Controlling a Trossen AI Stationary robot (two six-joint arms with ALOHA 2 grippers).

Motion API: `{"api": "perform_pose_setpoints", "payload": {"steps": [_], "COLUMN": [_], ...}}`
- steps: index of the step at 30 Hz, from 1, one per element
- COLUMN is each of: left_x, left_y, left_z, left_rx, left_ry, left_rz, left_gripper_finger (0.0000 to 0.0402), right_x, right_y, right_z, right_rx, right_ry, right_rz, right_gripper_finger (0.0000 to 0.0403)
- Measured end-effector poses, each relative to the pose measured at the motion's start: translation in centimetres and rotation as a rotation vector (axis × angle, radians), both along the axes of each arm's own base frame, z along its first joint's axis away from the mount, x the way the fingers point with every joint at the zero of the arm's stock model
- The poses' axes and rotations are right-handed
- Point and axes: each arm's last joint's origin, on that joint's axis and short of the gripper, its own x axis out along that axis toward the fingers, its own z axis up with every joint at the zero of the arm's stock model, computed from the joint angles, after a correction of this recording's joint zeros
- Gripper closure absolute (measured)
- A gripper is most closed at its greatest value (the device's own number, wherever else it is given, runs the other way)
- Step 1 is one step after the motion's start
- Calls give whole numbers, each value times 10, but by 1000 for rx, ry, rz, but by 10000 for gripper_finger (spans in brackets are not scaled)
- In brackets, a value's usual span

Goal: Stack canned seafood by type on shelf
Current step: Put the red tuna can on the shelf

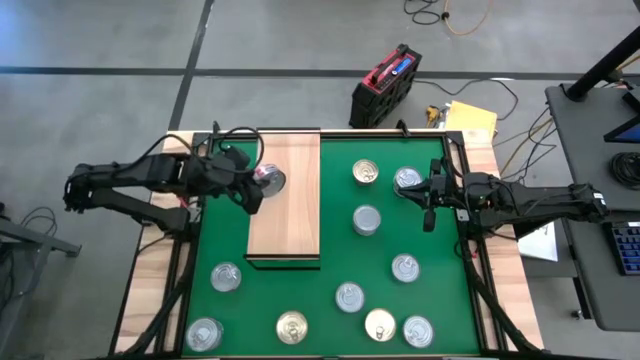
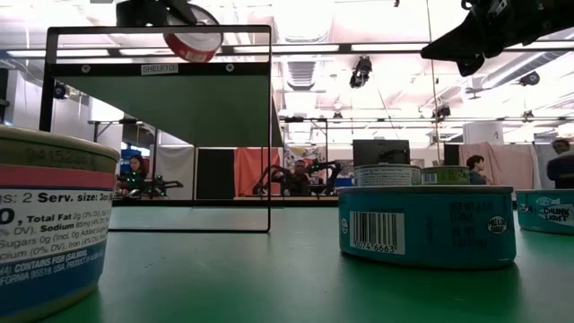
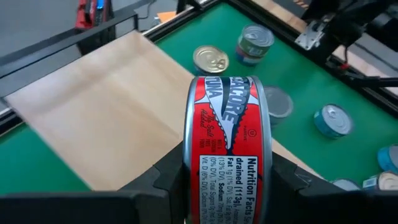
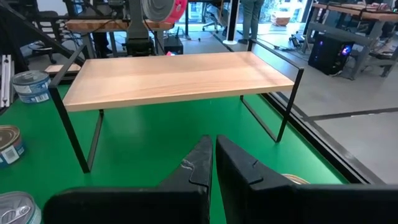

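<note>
Now L pincer (image 1: 262, 182) holds red can (image 1: 268, 179) above shelf (image 1: 290, 215)

We see a red-labelled can (image 3: 227, 149) with a silver fish pattern, a pale wood-grain shelf (image 1: 288, 190), a green mat (image 1: 400, 230).

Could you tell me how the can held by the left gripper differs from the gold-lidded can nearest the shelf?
The red-labelled can is clamped in the left gripper above the wooden shelf; the gold-lidded can rests on the green mat. The held can sits on edge, its label showing; the other lies flat, lid up. The held can's lid looks silver, the other's gold. Both are small round flat tins.
</note>
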Motion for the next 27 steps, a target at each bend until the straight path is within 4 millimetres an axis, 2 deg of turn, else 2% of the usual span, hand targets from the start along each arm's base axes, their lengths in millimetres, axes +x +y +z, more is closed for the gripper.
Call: {"api": "perform_pose_setpoints", "payload": {"steps": [8, 15, 23, 27], "left_x": [12, 22, 22, 22], "left_y": [-2, -2, 1, 1], "left_z": [-33, -47, -64, -65], "left_rx": [-20, -26, -40, -43], "left_ry": [-11, -90, -54, -69], "left_rz": [-54, -168, -149, -146], "left_gripper_finger": [282, 282, 282, 282], "right_x": [0, 0, 0, 0], "right_y": [0, 0, 0, 0], "right_z": [0, 0, 1, 1], "right_rx": [1, 11, 27, 31], "right_ry": [-1, -6, -11, -14], "right_rz": [0, -3, -7, -8], "right_gripper_finger": [390, 390, 390, 390]}}
